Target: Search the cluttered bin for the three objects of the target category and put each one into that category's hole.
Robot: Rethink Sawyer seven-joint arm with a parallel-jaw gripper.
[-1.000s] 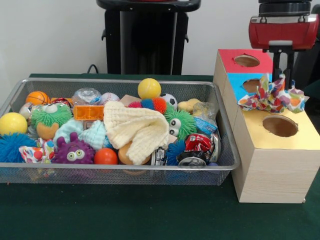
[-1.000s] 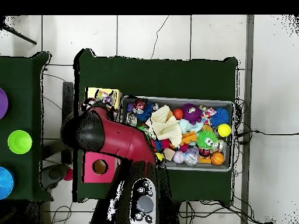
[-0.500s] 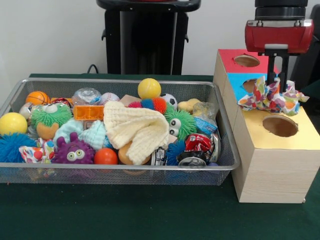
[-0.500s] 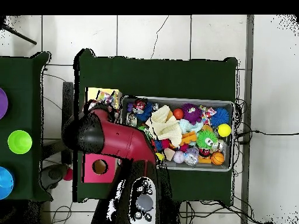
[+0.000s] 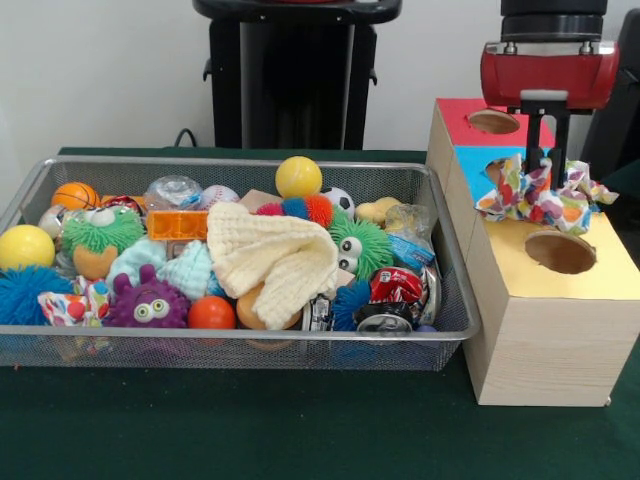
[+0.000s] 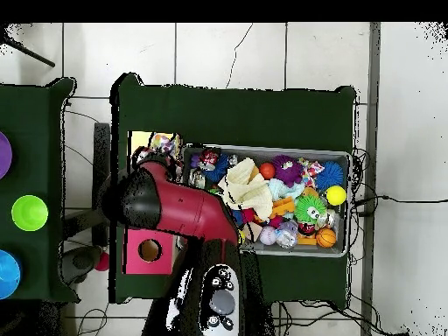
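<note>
The tool [image 5: 545,165] hangs over the wooden sorting box [image 5: 545,330], pinching the multicoloured patterned cloth [image 5: 543,195] between its two dark fingers. Compared with a second ago, the red arm [image 5: 549,72] has dropped slightly and shifted toward 9 o'clock in the front view, and the cloth has gone with it. The cloth now lies across the boundary of the blue section [image 5: 478,160] and the yellow section [image 5: 590,272], at about 11 o'clock from the yellow hole [image 5: 560,252], which stays fully uncovered. The red section's hole [image 5: 494,122] sits at 12 o'clock behind. In the overhead view the arm [image 6: 175,206] covers most of the box, with the cloth [image 6: 161,143] peeking out at its 12 o'clock side. The wire bin [image 5: 455,300] and its clutter are unchanged: the cream knitted cloth [image 5: 277,258] on top, the yellow ball [image 5: 298,177] at the back.
</note>
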